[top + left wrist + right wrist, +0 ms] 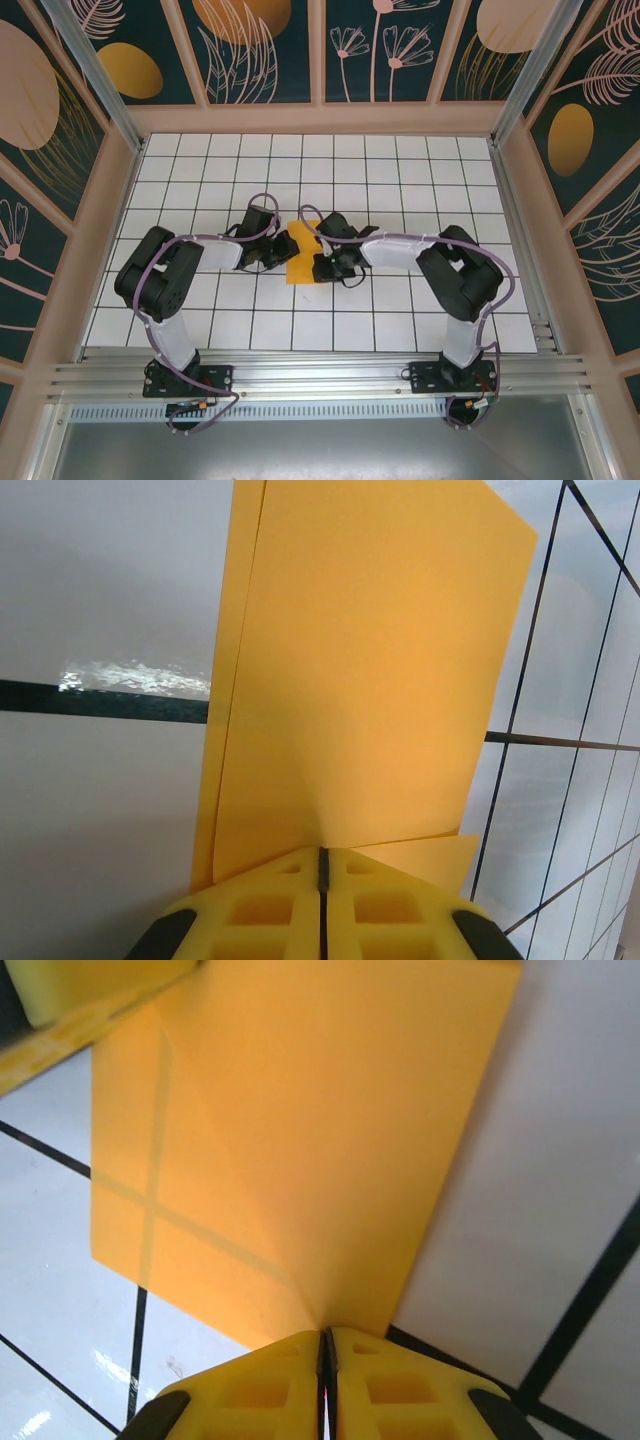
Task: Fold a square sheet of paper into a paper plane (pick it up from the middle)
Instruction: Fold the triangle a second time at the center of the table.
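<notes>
Setting: a white tiled table [200, 180] with black grid lines, boxed in by dark teal wall panels [260, 50] printed with orange ovals and pale plant outlines.
Left arm [165, 290]: black and white, bent in from the near left edge toward the middle of the table.
Left tool [322, 858]: yellow fingers pressed tight together, clenched on one edge of a thin orange-yellow paper sheet [370, 660].
Sheet, position: at the centre of the table, directly between the two tools and touching both.
Sheet, shape: from above it looks narrow, about one tile wide. The left wrist view shows a second layer peeking out along one long side, so it is doubled over. The right wrist view shows two faint grid lines crossing, showing through the paper.
Sheet, contact with table: whether it lies fully flat cannot be told.
Right tool [327, 1336]: yellow fingers slightly open, at the opposite edge of the sheet.
Right arm [460, 280]: black and white, bent in from the near right edge.
</notes>
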